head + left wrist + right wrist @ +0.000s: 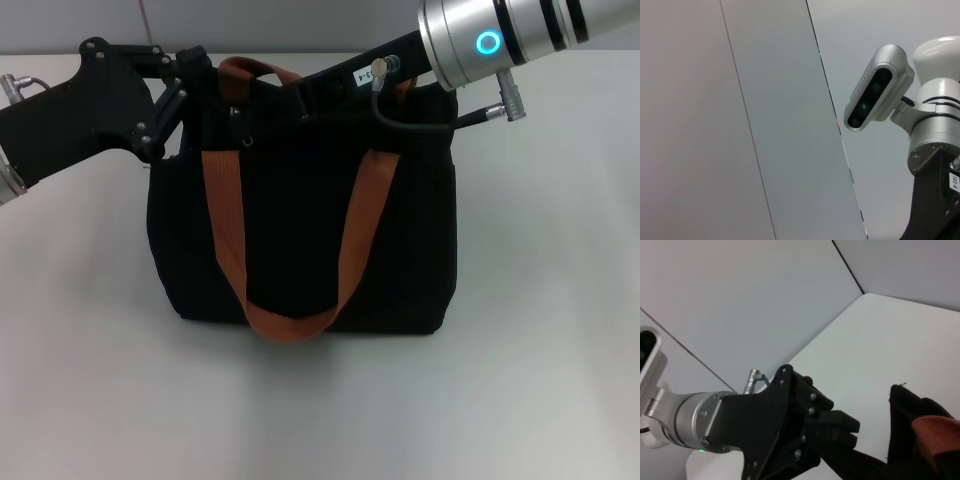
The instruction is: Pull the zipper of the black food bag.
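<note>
The black food bag (300, 220) stands upright on the white table, with an orange-brown handle (225, 220) hanging down its front and another (245, 70) standing up at the back. My left gripper (188, 78) is at the bag's top left corner, shut on the black fabric; the right wrist view shows it (840, 432) pinching the bag's edge (910, 410). My right gripper (305, 95) reaches in from the right and lies over the bag's top edge, between the handles. The zipper pull tab is hidden there.
The white table (540, 330) surrounds the bag on all sides. A grey panelled wall (765, 125) stands behind. The left wrist view shows only the wall, my right wrist camera (872, 92) and part of the right arm (935, 200).
</note>
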Controlling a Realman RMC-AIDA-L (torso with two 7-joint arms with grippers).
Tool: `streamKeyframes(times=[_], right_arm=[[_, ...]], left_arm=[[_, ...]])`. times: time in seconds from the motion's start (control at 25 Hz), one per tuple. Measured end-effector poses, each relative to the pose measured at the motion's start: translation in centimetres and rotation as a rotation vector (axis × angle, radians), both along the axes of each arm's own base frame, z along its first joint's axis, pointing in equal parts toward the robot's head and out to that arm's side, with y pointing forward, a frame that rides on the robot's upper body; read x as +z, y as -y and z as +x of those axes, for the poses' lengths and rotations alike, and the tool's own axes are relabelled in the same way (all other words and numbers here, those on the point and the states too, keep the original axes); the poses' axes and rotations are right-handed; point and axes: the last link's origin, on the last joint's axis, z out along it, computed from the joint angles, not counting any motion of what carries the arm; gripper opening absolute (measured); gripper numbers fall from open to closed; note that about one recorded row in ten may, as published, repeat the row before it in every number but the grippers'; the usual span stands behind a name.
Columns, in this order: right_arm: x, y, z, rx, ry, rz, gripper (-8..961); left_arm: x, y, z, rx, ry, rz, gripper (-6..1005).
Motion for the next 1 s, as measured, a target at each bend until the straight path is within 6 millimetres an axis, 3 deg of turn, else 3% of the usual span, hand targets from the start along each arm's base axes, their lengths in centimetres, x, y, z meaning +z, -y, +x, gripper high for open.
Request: streamKeyframes(times=[0.32, 0.56, 1.0], right_arm=[[-0.6, 0.2, -0.5, 0.015, 0.013, -0.009, 304], [-1.1, 0.5, -0.7, 0.029, 0.022, -0.025, 232], [-0.9, 0.5, -0.7, 0.015, -0.017, -0.019, 234]], left_arm=[[-0.1, 0.0, 0.2, -0.005, 0.003, -0.002, 25], [-0.3, -0.2, 0.5, -0.012, 0.008, -0.003, 26], [-0.3, -0.2, 0.6, -0.013, 0.013, -0.003, 26]])
